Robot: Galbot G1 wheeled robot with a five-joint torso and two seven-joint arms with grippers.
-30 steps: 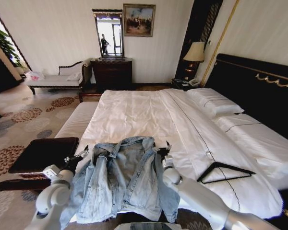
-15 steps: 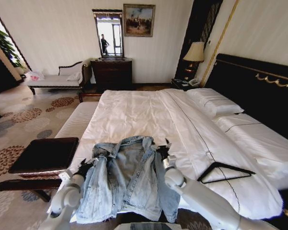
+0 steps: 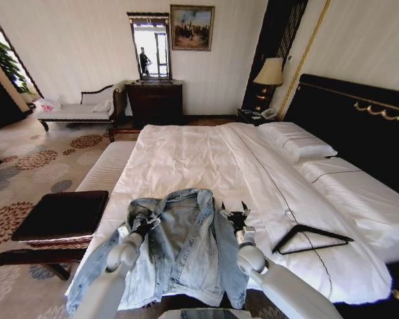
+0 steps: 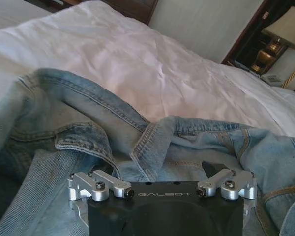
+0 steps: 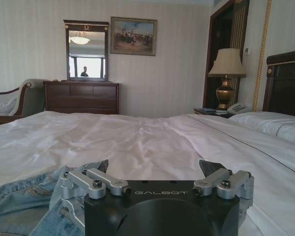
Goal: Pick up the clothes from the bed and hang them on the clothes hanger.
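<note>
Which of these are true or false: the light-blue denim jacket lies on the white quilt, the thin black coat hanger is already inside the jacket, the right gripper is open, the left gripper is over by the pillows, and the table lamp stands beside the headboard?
1. The light-blue denim jacket lies on the bed's white quilt. True.
2. The thin black coat hanger is inside the jacket. False: it lies apart on the quilt, on the robot's right.
3. The right gripper is open. True.
4. The left gripper is by the pillows. False: it is over the jacket's collar area.
5. The table lamp stands beside the black headboard. True.
</note>
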